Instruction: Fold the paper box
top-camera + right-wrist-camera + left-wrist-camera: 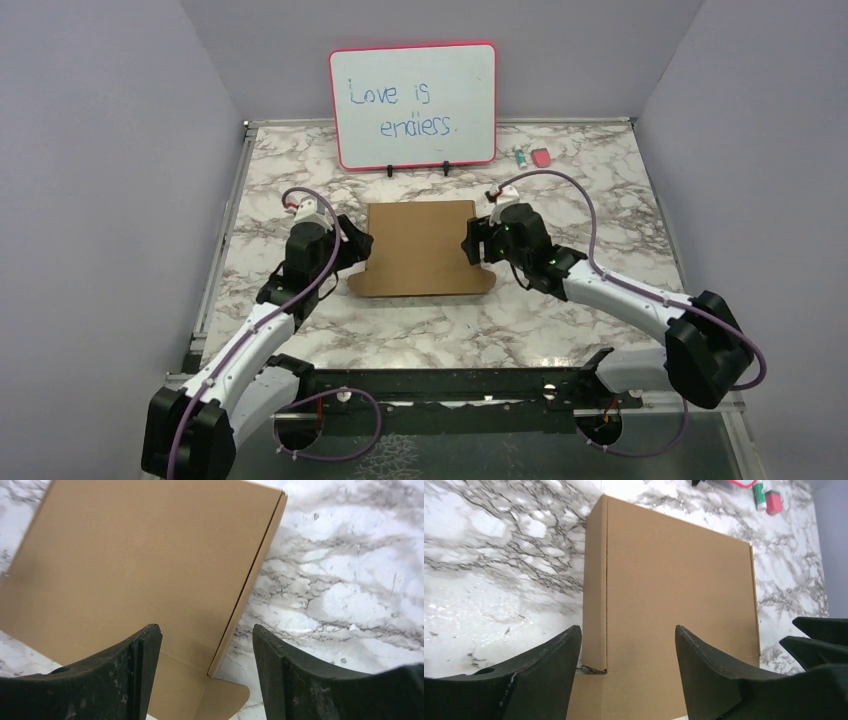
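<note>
The paper box (420, 248) is plain brown cardboard, lying flat mid-table as a shallow closed mailer with a front flap and rounded ears spread on the marble toward me. My left gripper (355, 247) is open at the box's left edge; in the left wrist view (626, 645) its fingers straddle the left side wall (595, 585) of the box (674, 595). My right gripper (474, 243) is open at the right edge; in the right wrist view (206, 645) its fingers straddle the right wall and the rounded ear (225, 697) of the box (135, 565). Neither holds anything.
A pink-framed whiteboard (413, 105) stands at the back on small feet. A green marker (520, 157) and a pink eraser (541, 157) lie to its right, also in the left wrist view (772, 501). Metal rails run along the marble table's (600, 200) edges.
</note>
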Controlling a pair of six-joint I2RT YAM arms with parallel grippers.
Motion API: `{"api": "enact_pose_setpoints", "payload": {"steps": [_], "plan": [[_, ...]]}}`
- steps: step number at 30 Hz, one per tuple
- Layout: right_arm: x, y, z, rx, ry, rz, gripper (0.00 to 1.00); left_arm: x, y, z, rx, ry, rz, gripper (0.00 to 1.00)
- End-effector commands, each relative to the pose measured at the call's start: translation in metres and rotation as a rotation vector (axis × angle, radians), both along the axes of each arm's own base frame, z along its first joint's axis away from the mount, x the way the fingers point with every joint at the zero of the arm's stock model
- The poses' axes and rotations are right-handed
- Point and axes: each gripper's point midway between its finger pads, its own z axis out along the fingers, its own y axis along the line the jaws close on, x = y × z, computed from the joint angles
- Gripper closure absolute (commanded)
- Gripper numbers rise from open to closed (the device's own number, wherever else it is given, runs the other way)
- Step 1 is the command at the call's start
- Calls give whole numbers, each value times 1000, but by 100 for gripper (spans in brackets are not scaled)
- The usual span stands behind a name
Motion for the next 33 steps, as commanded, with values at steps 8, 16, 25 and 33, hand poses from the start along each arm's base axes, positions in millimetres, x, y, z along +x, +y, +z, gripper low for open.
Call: {"api": "enact_pose_setpoints", "payload": {"steps": [8, 16, 25, 33], "plan": [[-12, 37, 4, 67, -8, 210, 28, 1, -11, -5, -8, 0, -62, 23], [-17, 37, -24, 57, 51, 195, 32, -3, -17, -42, 10, 93, -84, 29], [-30, 28, -45, 28, 101, 191, 33, -17, -15, -74, 4, 161, -66, 34], [-32, 38, 0, 30, 9, 302, 31, -12, -2, -14, 6, 10, -12, 28]]}}
